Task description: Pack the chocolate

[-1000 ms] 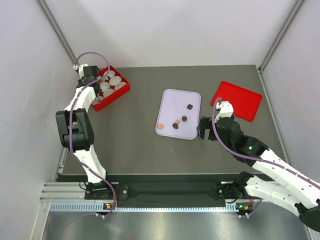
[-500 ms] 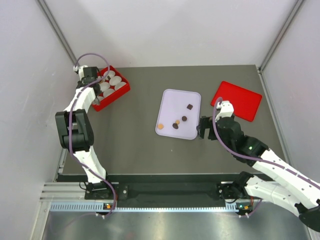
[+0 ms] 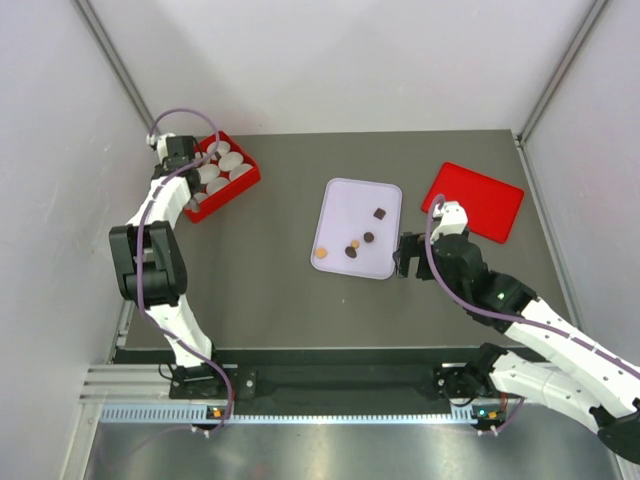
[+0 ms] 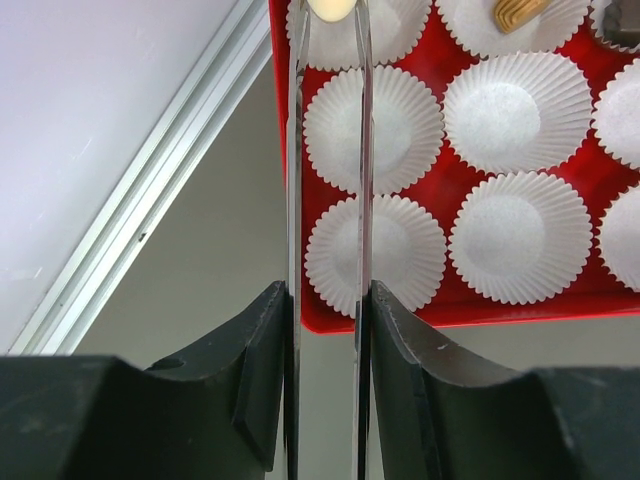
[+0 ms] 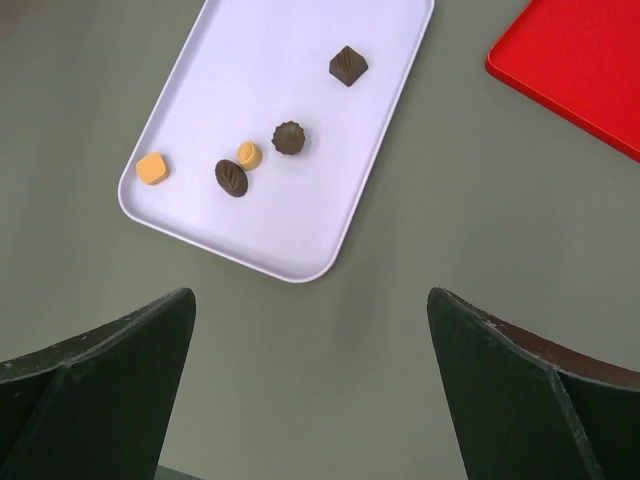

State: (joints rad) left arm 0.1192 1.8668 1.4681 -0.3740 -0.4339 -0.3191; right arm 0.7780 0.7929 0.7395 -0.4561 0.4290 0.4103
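Several chocolate pieces lie on the lilac tray point(image 3: 338, 200) point(image 5: 300, 40): a dark pyramid point(image 5: 348, 65), a dark round one point(image 5: 289, 137), a small golden one point(image 5: 249, 155), a dark oval point(image 5: 231, 178) and an orange square point(image 5: 152, 168). My left gripper point(image 4: 330, 12) point(image 3: 196, 168) hangs over the red box point(image 4: 455, 190) point(image 3: 250, 178) of white paper cups. Its thin blades are partly open around a pale golden chocolate point(image 4: 331, 6), in a cup at the view's top edge. A caramel piece point(image 4: 520, 10) sits in a cup further right. My right gripper point(image 5: 312, 330) point(image 3: 405, 256) is open and empty over bare table, just off the tray's near right corner.
A flat red lid point(image 3: 473, 200) point(image 5: 580, 70) lies right of the tray, beside the right arm. White enclosure walls surround the grey table point(image 3: 270, 290); the left wall's rail point(image 4: 150, 190) runs close to the box.
The left arm's wrist has crept slightly toward the near side over the box. The right arm and the tray's chocolates have not moved.
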